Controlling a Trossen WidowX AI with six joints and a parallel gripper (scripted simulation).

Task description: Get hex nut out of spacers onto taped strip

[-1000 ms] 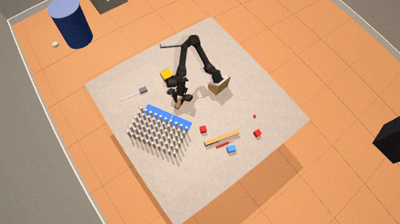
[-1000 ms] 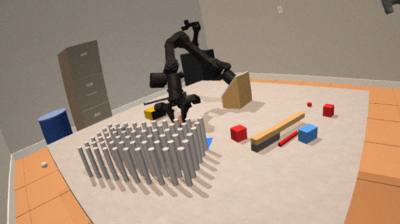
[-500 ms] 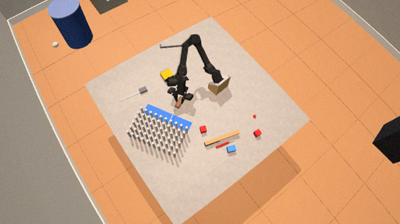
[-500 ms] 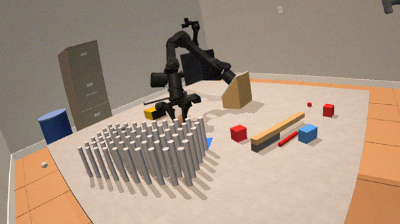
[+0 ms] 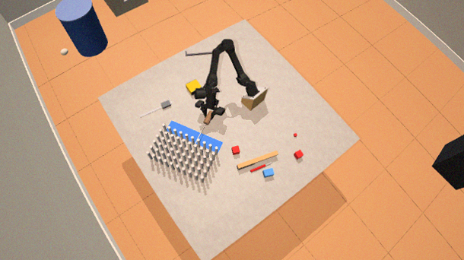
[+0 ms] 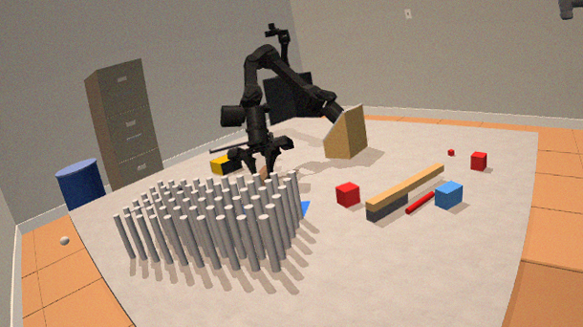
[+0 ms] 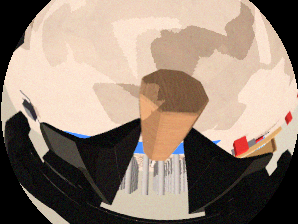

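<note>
My gripper (image 5: pixel 209 114) (image 6: pixel 263 171) (image 7: pixel 164 125) is shut on the brown wooden handle (image 5: pixel 207 118) (image 7: pixel 167 127) of a tool. The tool's thin pale shaft (image 5: pixel 201 131) runs from the handle over the blue taped strip (image 5: pixel 180 128) (image 6: pixel 306 208) (image 7: pixel 75 135) to the front row of spacers. Its far end is hidden or too thin to make out. The grey metal spacers (image 5: pixel 182 171) (image 6: pixel 203 246) (image 7: pixel 161 177) stand upright in a dense field beyond the strip. The hex nut cannot be made out in any view.
A grey-headed tool (image 5: pixel 166 104) lies left of the arm, near a yellow block (image 5: pixel 192 86) (image 6: pixel 218 166). A hooked rod (image 5: pixel 198 53) lies behind. Right of the field are a red cube (image 5: pixel 235 150) (image 6: pixel 348 194), a wooden bar (image 5: pixel 257 160) (image 6: pixel 405 187), a red-handled tool (image 5: pixel 257 168) and a blue block (image 5: pixel 268 172) (image 6: pixel 448 195).
</note>
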